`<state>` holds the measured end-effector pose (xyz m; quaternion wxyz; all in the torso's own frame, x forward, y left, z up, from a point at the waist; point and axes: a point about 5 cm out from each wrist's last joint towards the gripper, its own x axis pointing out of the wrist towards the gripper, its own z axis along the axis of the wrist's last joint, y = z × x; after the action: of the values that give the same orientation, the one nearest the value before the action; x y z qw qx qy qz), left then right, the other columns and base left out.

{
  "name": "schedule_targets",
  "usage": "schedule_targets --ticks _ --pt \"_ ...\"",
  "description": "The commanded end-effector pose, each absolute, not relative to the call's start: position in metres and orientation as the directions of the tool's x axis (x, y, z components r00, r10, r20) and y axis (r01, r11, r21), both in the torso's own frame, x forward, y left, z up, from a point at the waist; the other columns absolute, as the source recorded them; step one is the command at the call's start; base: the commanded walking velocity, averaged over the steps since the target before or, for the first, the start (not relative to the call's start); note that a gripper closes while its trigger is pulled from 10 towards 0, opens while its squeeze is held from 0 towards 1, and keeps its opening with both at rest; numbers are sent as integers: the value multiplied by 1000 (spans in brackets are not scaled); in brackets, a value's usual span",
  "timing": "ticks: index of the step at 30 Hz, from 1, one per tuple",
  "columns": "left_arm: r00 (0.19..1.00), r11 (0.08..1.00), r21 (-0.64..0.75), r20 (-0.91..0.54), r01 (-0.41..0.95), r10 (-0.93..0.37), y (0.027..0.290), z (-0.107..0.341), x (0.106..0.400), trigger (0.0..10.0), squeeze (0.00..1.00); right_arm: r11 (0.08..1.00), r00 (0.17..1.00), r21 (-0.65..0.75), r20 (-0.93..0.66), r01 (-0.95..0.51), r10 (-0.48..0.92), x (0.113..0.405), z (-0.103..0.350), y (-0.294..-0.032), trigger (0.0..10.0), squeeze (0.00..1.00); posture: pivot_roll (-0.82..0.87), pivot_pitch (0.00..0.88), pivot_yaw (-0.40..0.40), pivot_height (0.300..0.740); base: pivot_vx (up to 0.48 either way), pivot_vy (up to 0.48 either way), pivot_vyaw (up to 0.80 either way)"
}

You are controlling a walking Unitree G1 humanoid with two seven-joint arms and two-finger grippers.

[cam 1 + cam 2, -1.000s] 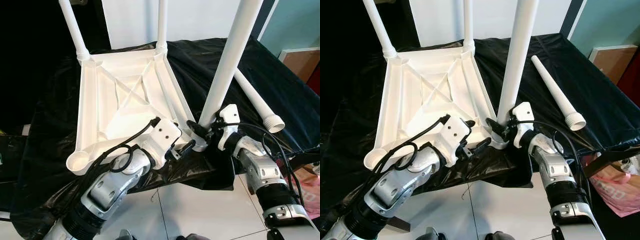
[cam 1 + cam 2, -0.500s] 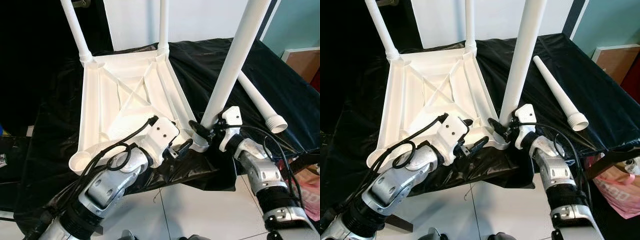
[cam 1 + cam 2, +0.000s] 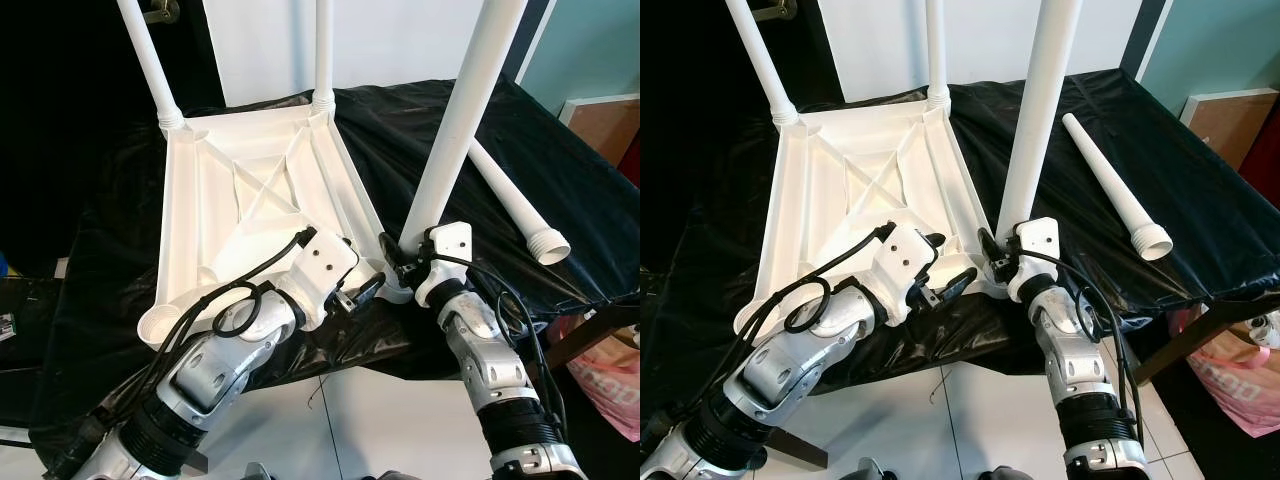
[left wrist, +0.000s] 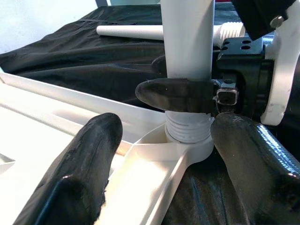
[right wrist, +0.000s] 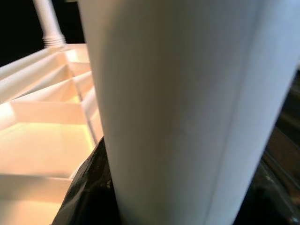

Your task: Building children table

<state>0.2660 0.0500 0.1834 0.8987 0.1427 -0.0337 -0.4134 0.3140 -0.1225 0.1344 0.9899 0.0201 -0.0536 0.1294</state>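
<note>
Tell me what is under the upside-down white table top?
Under the table top lies a black plastic sheet, which also carries a loose white leg. What the sheet covers cannot be seen; a dark frame leg shows at its right edge.

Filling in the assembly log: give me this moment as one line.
stage: third leg at near-right socket | right gripper: shut on third leg near its thread | left gripper: open beside socket | spare leg: lying on black sheet
</note>
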Motion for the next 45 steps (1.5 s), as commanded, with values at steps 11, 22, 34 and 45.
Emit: schedule_targets --ticks 11,22,34,45 --pt "552 514 261 -97 817 -828 49 178 261 10000 0 992 999 124 -37 -26 31 299 109 -108 10000 0 81 100 -3 740 0 0 0" --pt "541 502 258 -109 826 -834 49 175 261 10000 0 995 998 82 15 -56 55 300 116 -123 10000 0 57 93 0 740 0 0 0" --pt "527 493 253 -86 833 -846 42 178 260 10000 0 978 973 0 103 -208 206 306 135 -152 10000 1000 23 83 -10 740 0 0 0" --pt "519 490 224 -91 842 -850 40 177 257 10000 0 887 880 -114 119 -447 459 310 147 -168 10000 0 18 72 -7 740 0 0 0"
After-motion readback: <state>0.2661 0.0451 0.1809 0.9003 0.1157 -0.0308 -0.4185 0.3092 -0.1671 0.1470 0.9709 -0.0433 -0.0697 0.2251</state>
